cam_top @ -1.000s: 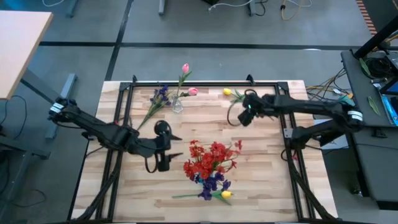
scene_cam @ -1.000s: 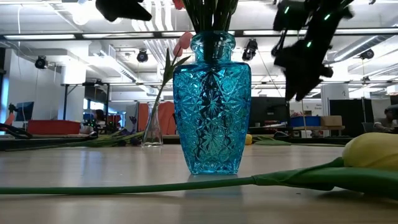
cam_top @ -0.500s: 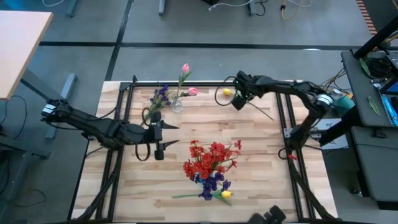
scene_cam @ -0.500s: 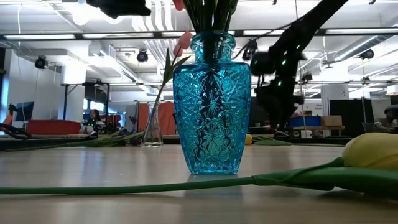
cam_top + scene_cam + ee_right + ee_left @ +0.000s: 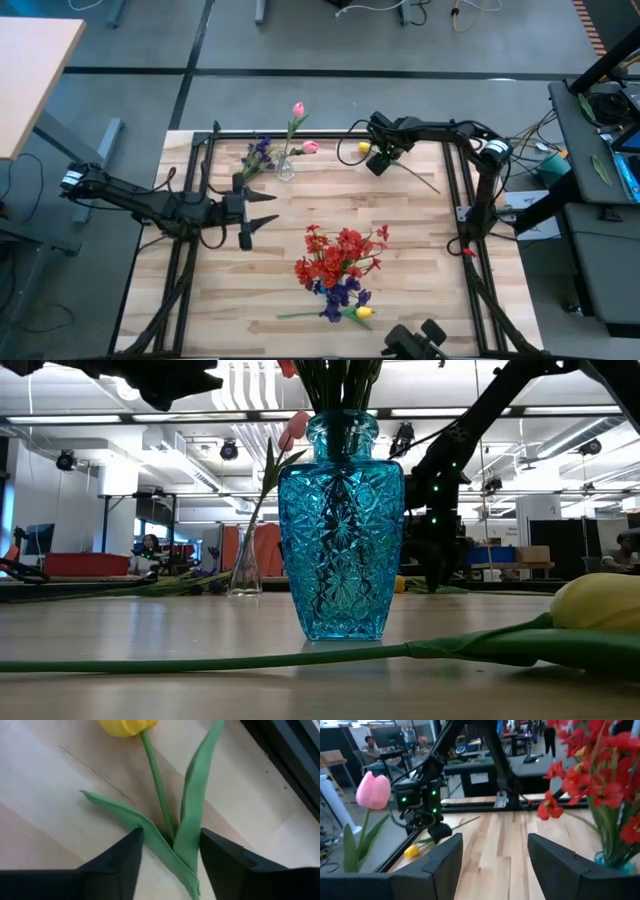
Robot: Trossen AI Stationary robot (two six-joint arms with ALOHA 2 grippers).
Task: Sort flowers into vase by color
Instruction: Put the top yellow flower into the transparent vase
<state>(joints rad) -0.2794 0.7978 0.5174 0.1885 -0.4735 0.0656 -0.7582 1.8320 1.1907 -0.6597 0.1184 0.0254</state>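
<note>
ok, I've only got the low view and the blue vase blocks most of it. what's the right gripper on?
Observer: The right gripper is down at the table's far edge, fingers straddling the stem of a yellow tulip lying flat.
Operator: closed on it?
Observer: No, there are gaps on both sides of the stem.
Operator: left arm?
Observer: The left gripper is open and empty, left of the red flowers.

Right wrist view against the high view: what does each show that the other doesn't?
Only the right wrist view: the right gripper's open fingers straddling the yellow tulip's green stem and leaves. Only the high view: the left gripper, the red and purple bouquet and the small clear glass vase. Both: that tulip on the wooden table.
</note>
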